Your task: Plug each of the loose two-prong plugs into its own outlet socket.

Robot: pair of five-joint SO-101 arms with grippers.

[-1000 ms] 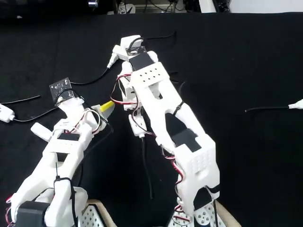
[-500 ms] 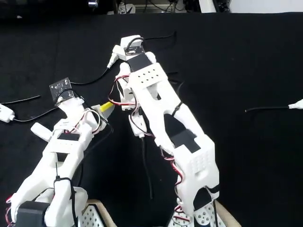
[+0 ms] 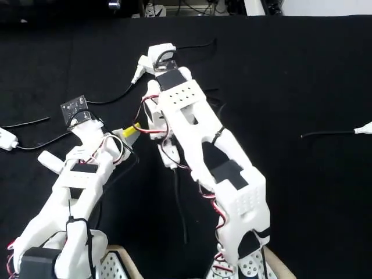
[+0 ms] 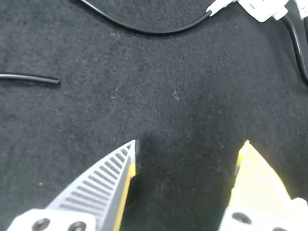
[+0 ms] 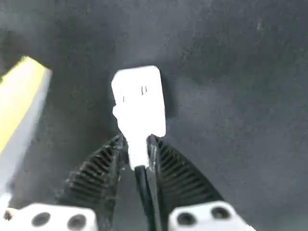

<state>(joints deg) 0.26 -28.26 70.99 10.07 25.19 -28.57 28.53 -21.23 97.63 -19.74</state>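
- Right wrist view: the right hand [image 5: 137, 144] is clenching the neck of a white outlet socket [image 5: 138, 101], its two slots facing the camera.
- The socket's black cord [image 5: 144, 187] is running back between the fingers.
- A yellow-faced finger [image 5: 21, 96] of the other arm is showing near this hand, to one side.
- Left wrist view: the left hand [image 4: 190, 147] is hanging released, fingers spread wide over the black table [image 4: 183, 86].
- A white connector [image 4: 262, 7] and a black cable [image 4: 144, 28] are lying well ahead of that hand.
- High view: two loose white plugs [image 3: 7, 138] [image 3: 365, 127] are lying well apart from both hands, near opposite table edges.
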